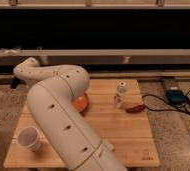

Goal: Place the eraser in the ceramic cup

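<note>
The whitish ceramic cup stands upright near the front left corner of the wooden table. My white arm fills the middle of the camera view, rising from the bottom and bending at the upper left. The gripper is hidden behind the arm, somewhere over the back left of the table. The eraser is hidden as well. The cup is apart from the arm, just to its left.
An orange bowl peeks out from behind the arm at table centre. A small white figure and a reddish-brown object sit at the right back. A blue device with black cables lies on the floor to the right.
</note>
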You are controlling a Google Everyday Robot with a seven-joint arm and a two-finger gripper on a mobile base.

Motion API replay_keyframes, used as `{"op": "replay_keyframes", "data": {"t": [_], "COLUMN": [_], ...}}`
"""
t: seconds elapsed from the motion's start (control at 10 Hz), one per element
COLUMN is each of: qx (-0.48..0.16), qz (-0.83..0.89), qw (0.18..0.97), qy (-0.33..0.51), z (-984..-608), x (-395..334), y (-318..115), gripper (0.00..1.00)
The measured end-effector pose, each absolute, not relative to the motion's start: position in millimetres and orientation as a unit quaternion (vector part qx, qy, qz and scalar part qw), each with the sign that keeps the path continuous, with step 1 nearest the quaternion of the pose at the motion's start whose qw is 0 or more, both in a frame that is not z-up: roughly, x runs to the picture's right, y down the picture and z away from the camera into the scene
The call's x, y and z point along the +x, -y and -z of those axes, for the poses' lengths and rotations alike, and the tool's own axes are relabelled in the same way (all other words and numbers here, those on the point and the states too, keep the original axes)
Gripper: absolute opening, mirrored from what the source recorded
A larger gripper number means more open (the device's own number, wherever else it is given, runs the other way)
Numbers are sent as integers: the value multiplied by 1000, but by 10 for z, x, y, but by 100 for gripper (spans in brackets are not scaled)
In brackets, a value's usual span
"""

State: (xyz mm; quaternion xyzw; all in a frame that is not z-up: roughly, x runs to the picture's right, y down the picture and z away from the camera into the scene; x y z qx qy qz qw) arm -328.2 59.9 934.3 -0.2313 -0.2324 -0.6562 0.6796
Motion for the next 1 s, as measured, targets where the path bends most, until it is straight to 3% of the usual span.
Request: {"op": "replay_keyframes", "data": {"t": [0.5,0.6,1.0], "qx": [-245,-247,-248], "qz": [646,646,648], "qw": [681,679,672], "qy": [241,244,260], "z": [-9539,-9552,-9498], "x": [-3100,-3098,-3056], "y": [-654,-681,-734], "gripper": [78,73,33]}}
